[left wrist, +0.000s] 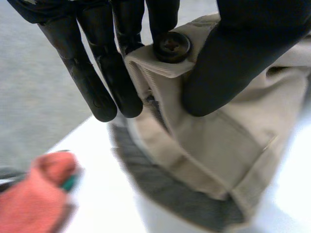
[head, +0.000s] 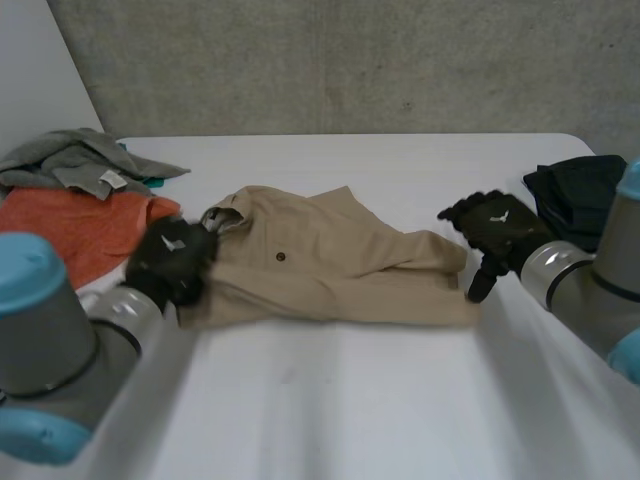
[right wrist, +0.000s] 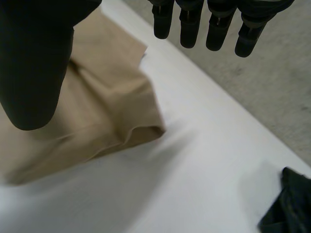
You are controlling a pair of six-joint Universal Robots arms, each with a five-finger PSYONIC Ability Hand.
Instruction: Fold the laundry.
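Observation:
A tan garment (head: 330, 260) with a dark button lies crumpled across the middle of the white table (head: 350, 400). My left hand (head: 172, 258) is at the garment's left end. In the left wrist view my left hand (left wrist: 228, 63) pinches the waistband tab with its button (left wrist: 171, 46) between thumb and fingers, and the tan garment (left wrist: 218, 145) hangs below the grip. My right hand (head: 495, 232) hovers just past the garment's right end. Its fingers (right wrist: 218, 29) are straight and hold nothing. The folded edge of the tan garment (right wrist: 97, 111) lies beside its thumb.
An orange cloth (head: 70, 225) and a grey cloth (head: 70, 160) are piled at the left of the table. A dark cloth (head: 575, 195) lies at the right edge, behind my right arm. The near half of the table is bare.

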